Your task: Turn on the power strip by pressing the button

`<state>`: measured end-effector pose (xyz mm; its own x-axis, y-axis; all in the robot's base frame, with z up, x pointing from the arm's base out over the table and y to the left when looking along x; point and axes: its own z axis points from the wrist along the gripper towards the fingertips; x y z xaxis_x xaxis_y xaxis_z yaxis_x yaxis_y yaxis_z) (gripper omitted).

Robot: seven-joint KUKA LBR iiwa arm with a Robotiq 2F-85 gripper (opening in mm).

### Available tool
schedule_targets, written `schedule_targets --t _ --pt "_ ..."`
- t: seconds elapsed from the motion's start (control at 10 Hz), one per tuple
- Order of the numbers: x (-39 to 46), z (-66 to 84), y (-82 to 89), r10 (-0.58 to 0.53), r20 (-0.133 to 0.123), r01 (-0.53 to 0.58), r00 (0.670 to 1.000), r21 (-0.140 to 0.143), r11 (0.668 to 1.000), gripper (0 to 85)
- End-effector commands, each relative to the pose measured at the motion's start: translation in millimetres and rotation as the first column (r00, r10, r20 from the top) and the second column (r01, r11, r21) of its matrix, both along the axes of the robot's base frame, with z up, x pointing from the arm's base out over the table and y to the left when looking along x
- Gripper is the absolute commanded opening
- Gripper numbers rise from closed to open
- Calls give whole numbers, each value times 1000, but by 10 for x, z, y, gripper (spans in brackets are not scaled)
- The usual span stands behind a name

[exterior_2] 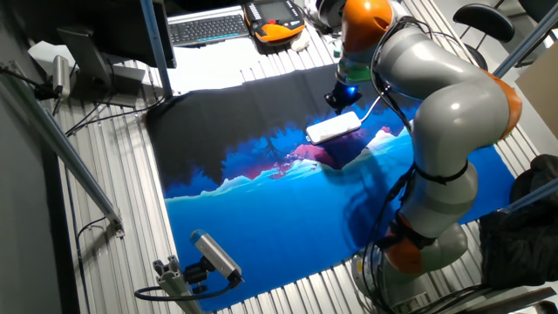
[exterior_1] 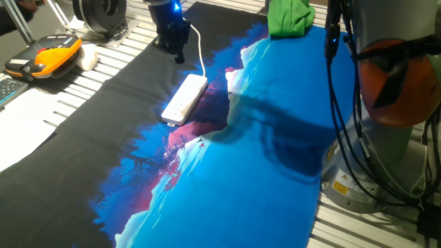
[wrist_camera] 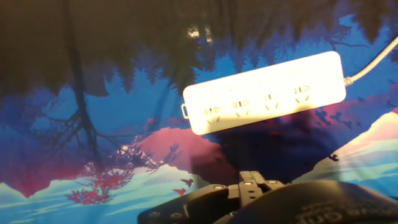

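The white power strip (exterior_1: 185, 98) lies flat on the printed cloth, with its white cord (exterior_1: 201, 52) running off its far end. It also shows in the other fixed view (exterior_2: 333, 127) and in the hand view (wrist_camera: 264, 93), where a row of sockets faces up and a small nub (wrist_camera: 185, 111) sticks out of the end away from the cord. My black gripper (exterior_1: 178, 54) hangs above the cloth beside the cord, past the strip's cord end and clear of it. In the hand view the fingertips (wrist_camera: 252, 180) meet with no gap and hold nothing.
A blue, black and pink landscape cloth (exterior_1: 241, 179) covers the table. A green cloth bundle (exterior_1: 289, 17) lies at the back. An orange and black pendant (exterior_1: 48, 56) and papers sit at the left. The arm's base and cables (exterior_1: 372, 138) stand at the right.
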<state>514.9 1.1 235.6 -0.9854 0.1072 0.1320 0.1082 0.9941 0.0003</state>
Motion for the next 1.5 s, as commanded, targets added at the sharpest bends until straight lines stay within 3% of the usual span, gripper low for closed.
schedule_targets --t 0.0,0.2,0.4,0.6,1.0,1.3,1.4 --pt "1 2 -1 6 -3 -6 1000 2 1000 0" --pt "1 2 -1 31 25 -31 999 -8 999 0" --pt "1 2 -1 39 31 -40 999 15 999 0" --pt "163 -126 -12 33 38 -33 999 17 999 0" --pt "466 -510 -108 98 57 -98 994 -10 995 0" --pt "511 -742 -294 128 77 -130 989 16 991 0" --pt "510 -812 -362 129 70 -131 989 20 991 0"
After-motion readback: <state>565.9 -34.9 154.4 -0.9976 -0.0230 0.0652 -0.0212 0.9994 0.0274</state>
